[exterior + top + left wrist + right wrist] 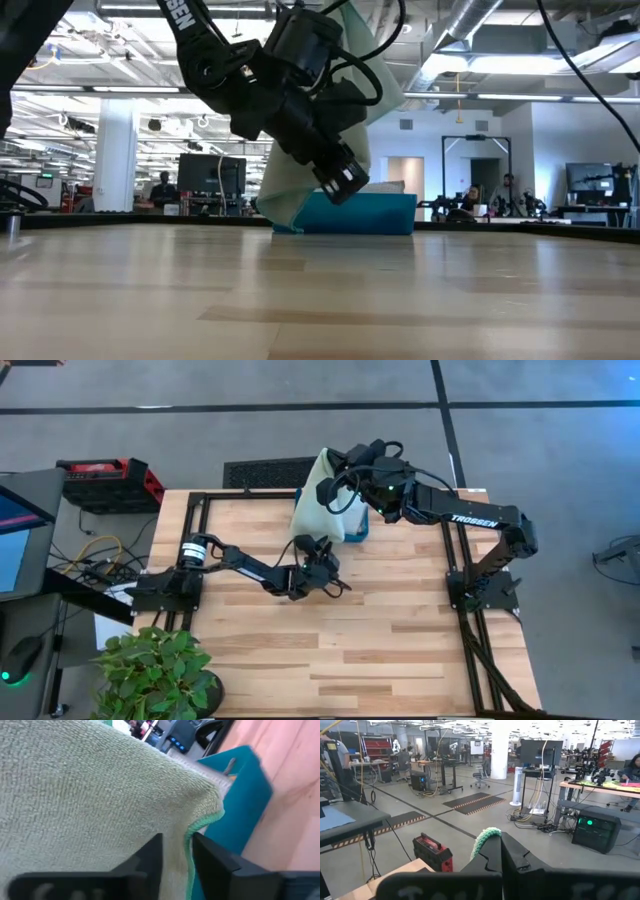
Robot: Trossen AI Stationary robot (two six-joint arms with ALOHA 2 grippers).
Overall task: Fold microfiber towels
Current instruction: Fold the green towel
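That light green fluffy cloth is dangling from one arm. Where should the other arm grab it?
The light green microfiber towel hangs from the right gripper, so probably grip its free lower corner at the stitched hem. The left gripper straddles that edge, coming from the open table side, away from the teal tray.

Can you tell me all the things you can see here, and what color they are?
Towel: one, light green, hanging above the table's far edge.
Tray: one, teal, at the table's far edge, behind the towel.
Table: one, light wood.
Plant: one, green, near left corner.
Toolbox: one, red and black, on the floor.
Right gripper: one, dark, raised, pinching the towel's top.
Left gripper: one, dark, straddling the towel's lower edge.
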